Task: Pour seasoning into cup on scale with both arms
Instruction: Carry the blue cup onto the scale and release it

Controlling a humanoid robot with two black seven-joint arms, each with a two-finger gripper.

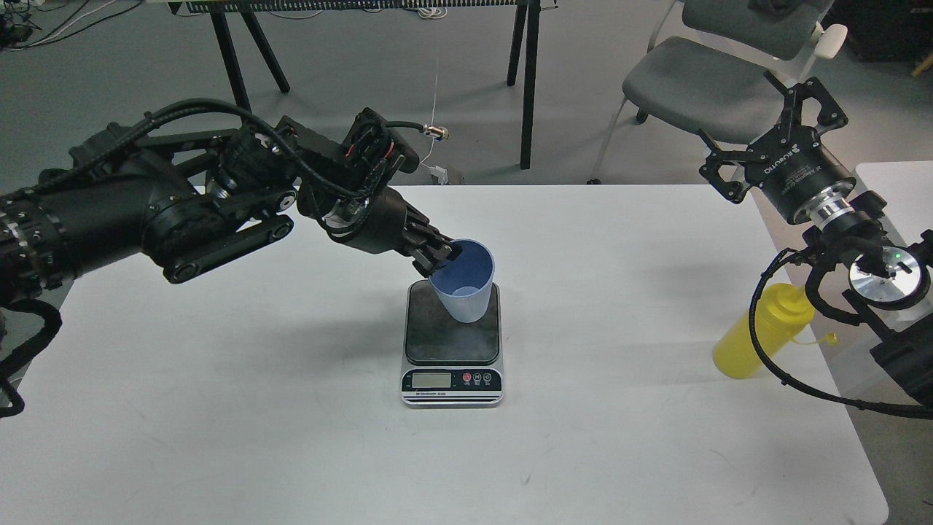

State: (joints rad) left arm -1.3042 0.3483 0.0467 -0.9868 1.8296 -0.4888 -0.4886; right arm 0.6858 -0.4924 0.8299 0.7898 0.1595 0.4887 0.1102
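I see the scale (453, 343) near the middle of the white table (219, 408), display toward me. The cup (464, 281) sits over the scale's far part, tilted, its mouth toward me. My left gripper (436, 257) pinches the cup's left rim. The bottle (762, 332) stands well right of the scale, near the table's right edge, partly behind my right arm's cable. My right gripper (765, 127) hangs up beyond and right of the scale, fingers spread, holding nothing. A grey chair (700, 87) stands beyond it.

A lab: white worktable (219, 408), floor cables (44, 25), office chair (700, 87).
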